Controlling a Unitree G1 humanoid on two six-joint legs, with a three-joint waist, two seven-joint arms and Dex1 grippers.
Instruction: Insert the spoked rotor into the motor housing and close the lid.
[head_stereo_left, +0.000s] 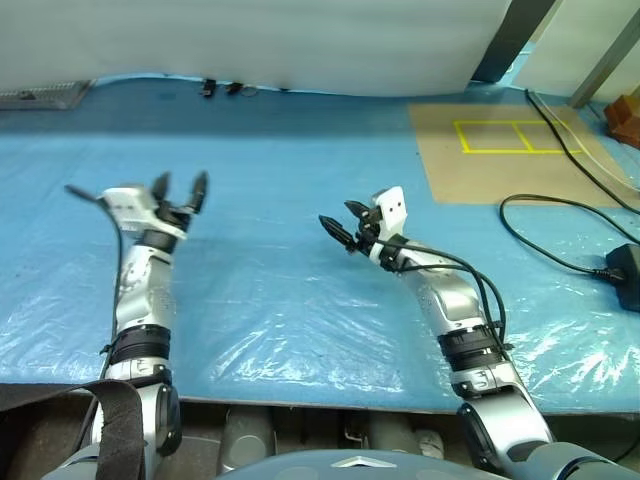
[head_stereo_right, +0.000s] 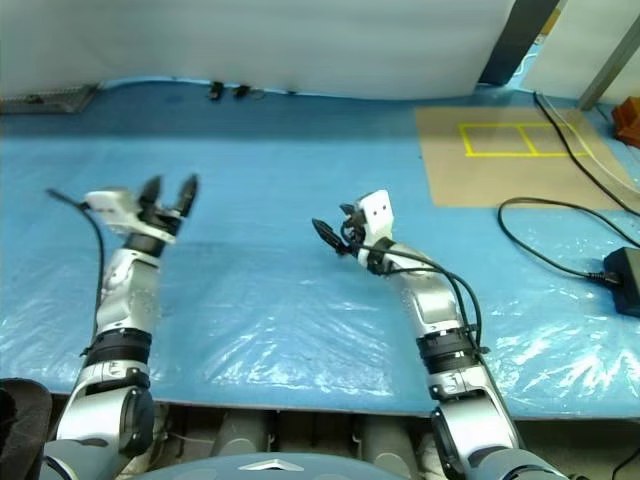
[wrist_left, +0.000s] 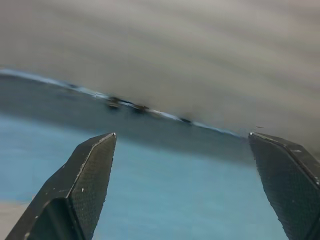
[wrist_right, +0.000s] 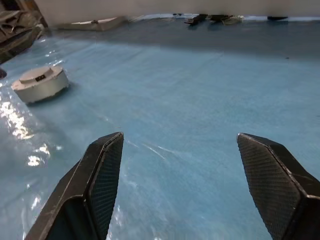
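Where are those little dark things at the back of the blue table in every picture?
Left eye view: small dark things at the far edge of the blue sheet, left of middle.
Right eye view: same far edge, left of middle.
Left wrist view: where the sheet meets the wall.
Right wrist view: along that same line.
Shared landmark: the white wall just behind them.

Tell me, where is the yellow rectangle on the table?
The yellow rectangle is taped on a brown sheet at the table's far right in the head views, beside black cables, beyond the right gripper.
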